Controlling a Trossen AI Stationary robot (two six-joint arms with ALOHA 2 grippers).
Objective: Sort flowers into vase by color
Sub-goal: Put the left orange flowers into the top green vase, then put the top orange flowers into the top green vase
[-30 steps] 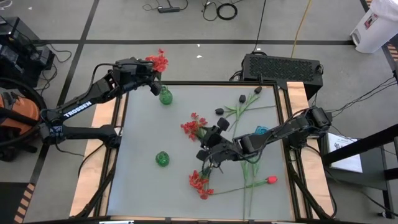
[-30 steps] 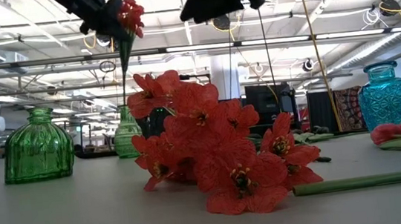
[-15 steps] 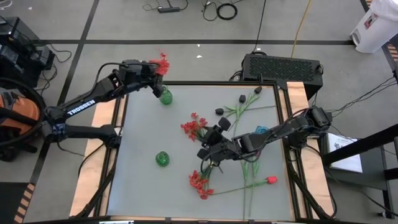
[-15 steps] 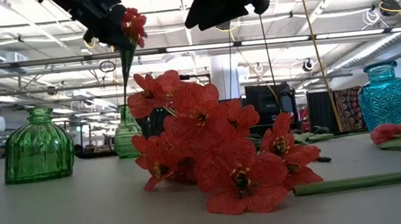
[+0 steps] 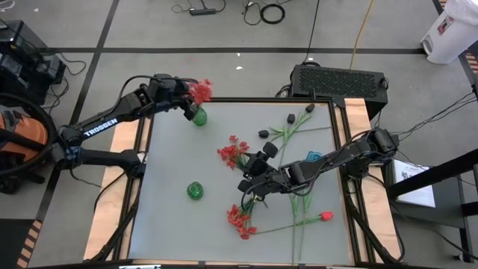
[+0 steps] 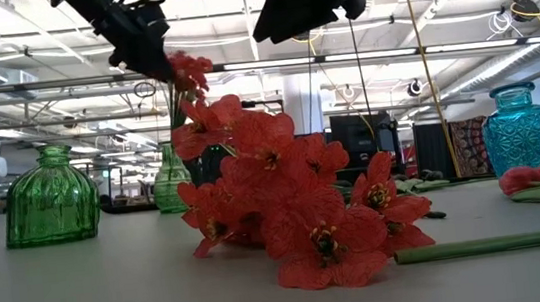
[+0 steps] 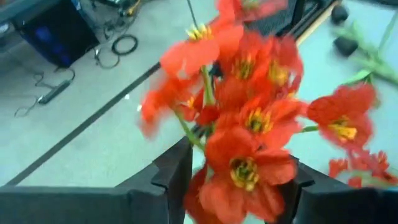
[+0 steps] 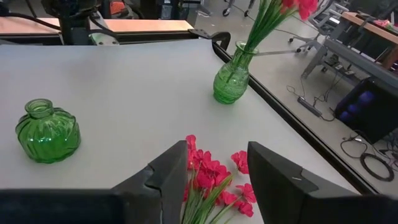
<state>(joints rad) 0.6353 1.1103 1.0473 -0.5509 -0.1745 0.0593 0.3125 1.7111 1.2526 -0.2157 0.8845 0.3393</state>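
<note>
Spreading around the red clustered-blossom spray (image 7: 249,124), the left gripper (image 5: 181,102) has its jaws apart — stem apparently seated in the tall green glass vase (image 8: 233,78). Back away from the stem, gently. Right gripper (image 8: 214,180) hovers with jaws apart over a red spray lying on the table (image 8: 214,180).

Even overhead lighting, faint shadows; left wrist view's red spray (image 7: 249,118) motion-blurred.

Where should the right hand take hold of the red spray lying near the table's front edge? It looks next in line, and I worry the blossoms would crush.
Grip the red spray by its green stem, just behind the blossoms, coming straight down from above. It lies flat on the table, and the stem looks slim and firmer than the petals. The right hand, open, hovers close by.
</note>
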